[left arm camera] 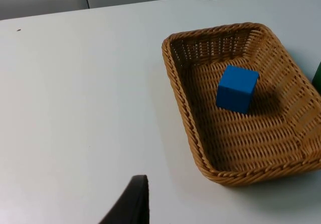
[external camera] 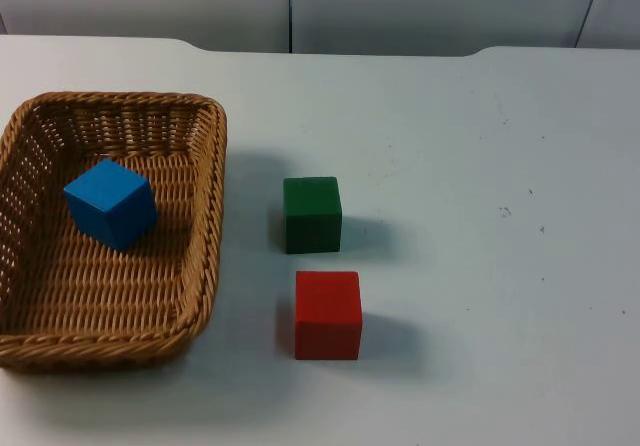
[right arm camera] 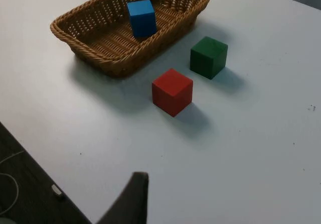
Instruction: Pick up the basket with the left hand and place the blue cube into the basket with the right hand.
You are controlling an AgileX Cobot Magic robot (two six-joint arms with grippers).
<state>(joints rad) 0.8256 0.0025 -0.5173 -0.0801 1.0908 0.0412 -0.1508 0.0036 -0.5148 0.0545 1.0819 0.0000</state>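
Wicker, brown and tightly woven, made up the basket [external camera: 200, 266], which rested flat on the white tabletop [external camera: 480, 266] at about nine o'clock in the top view. The blue cube [external camera: 111, 203] already lay inside it, tilted on the woven floor toward the back wall, so by the look of it the placing was done. A green cube [external camera: 312, 214] stood just beside the basket's right rim, with a red cube [external camera: 328, 314] at six o'clock from it, the two close but apart. The left claw [left arm camera: 131, 204] hung over bare tabletop well away from the basket, and the right claw [right arm camera: 131, 200] hung near the tabletop's edge, well apart from the cubes; how far either was open I could not tell. The risk from here, I judged, was a careless lift tipping the basket and rolling the cube out.
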